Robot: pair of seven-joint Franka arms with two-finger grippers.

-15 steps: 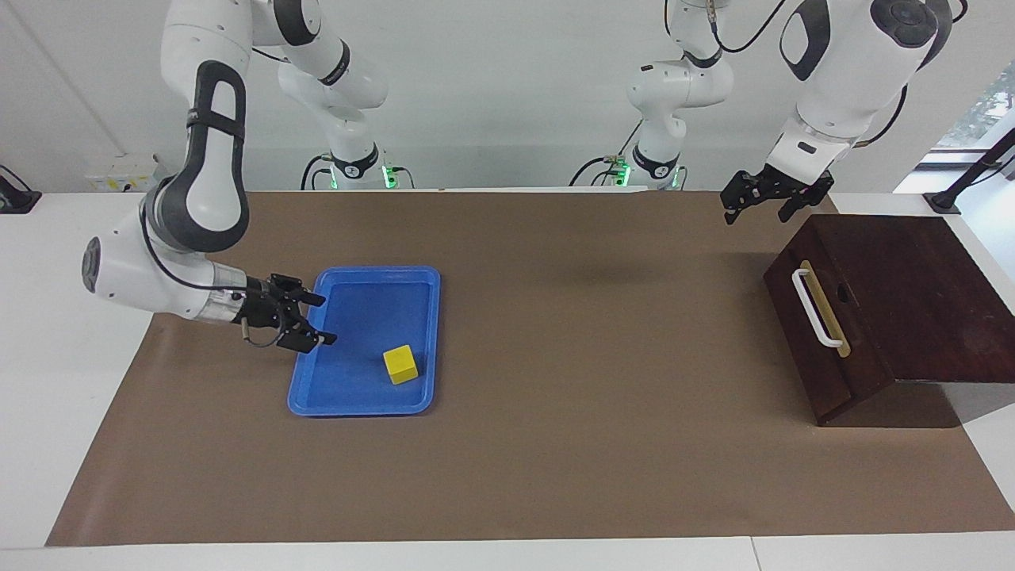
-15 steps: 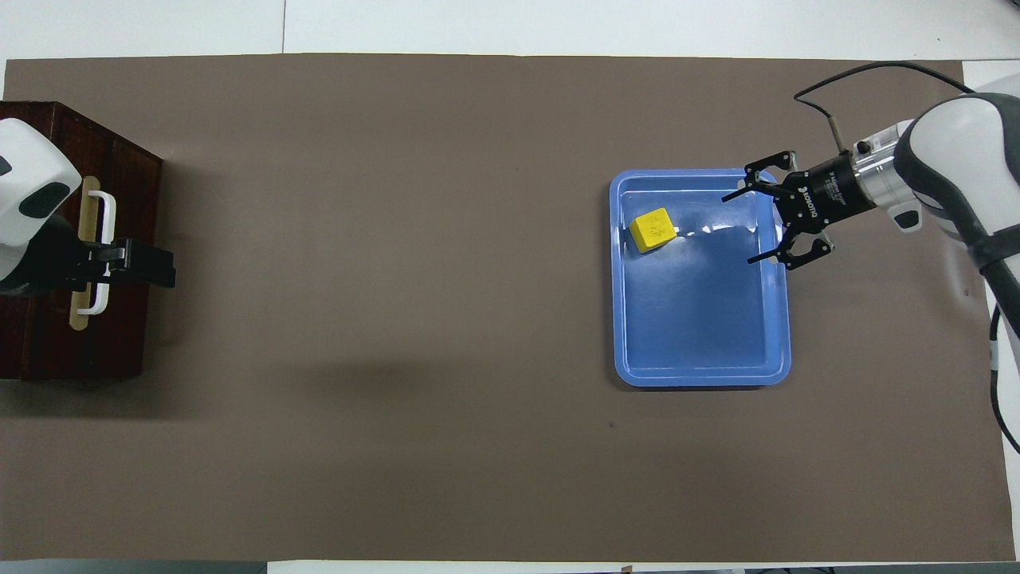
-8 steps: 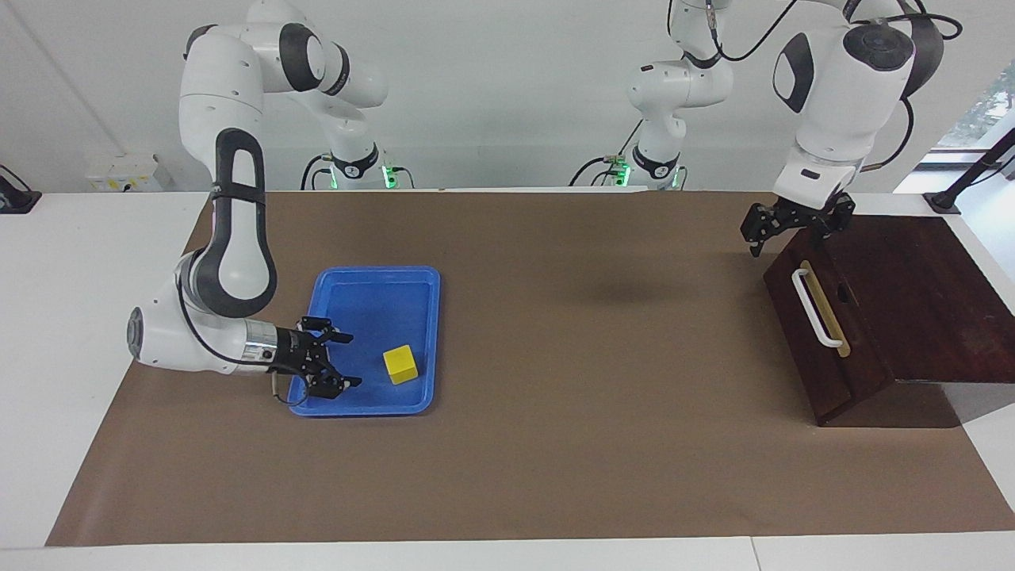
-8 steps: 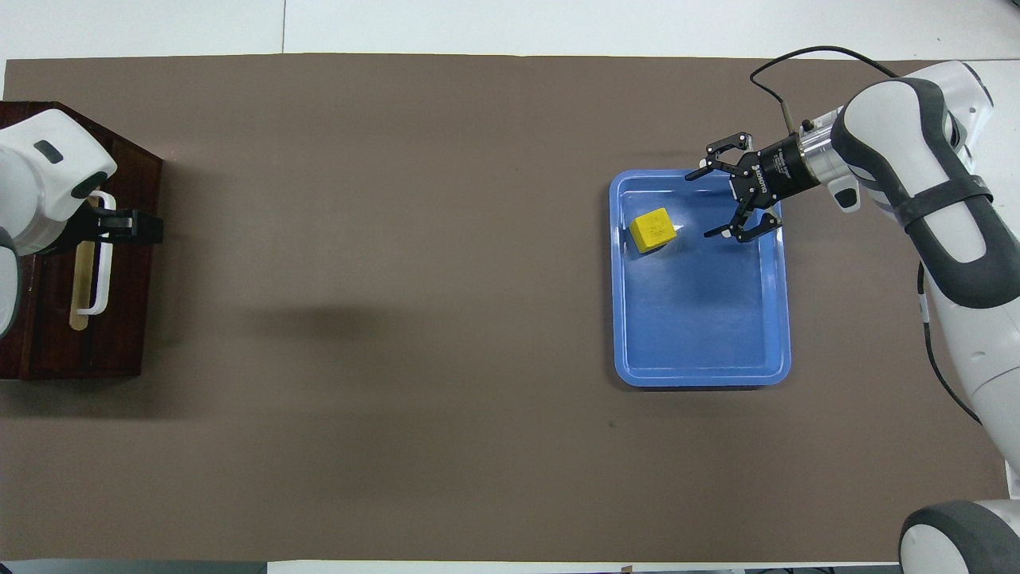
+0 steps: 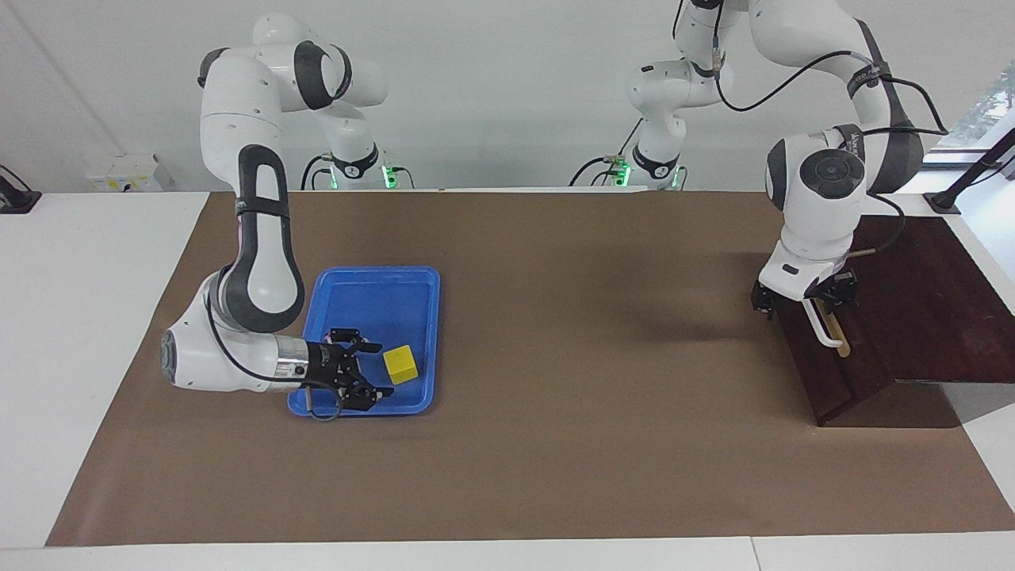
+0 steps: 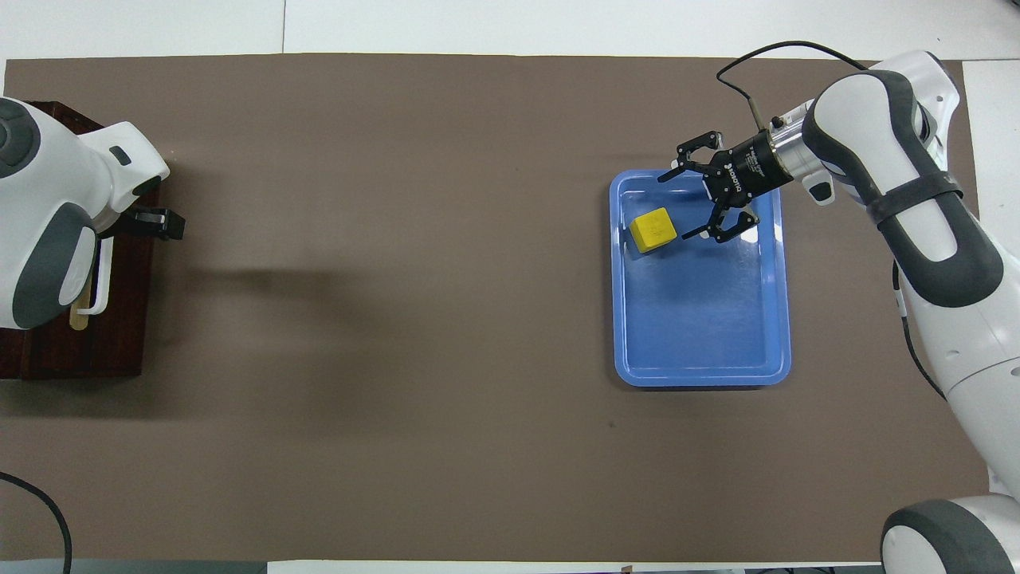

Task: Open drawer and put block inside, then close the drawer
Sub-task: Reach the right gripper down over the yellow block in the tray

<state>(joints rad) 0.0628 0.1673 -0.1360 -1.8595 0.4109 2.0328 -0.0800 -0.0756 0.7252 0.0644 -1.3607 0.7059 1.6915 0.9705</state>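
Observation:
The yellow block [image 5: 400,364] lies in the blue tray [image 5: 373,271], at the tray's end farther from the robots; it also shows in the overhead view [image 6: 653,229]. My right gripper [image 5: 384,369] is low in the tray, open, its tips just at the block's side, not closed on it [image 6: 676,206]. The dark wooden drawer [image 5: 821,373] is shut. My left gripper [image 5: 801,300] is down at the white handle [image 5: 825,331], open, with a finger on either side. The left arm hides much of the drawer from overhead [image 6: 119,327].
The dark wooden box [image 5: 928,301] stands at the left arm's end of the brown mat [image 5: 555,317]. The tray [image 6: 701,379] lies at the right arm's end. White table surface borders the mat.
My right gripper came down and across the tray, up to the block. My left gripper came down from above the box's corner to the handle. Block and drawer have not moved.

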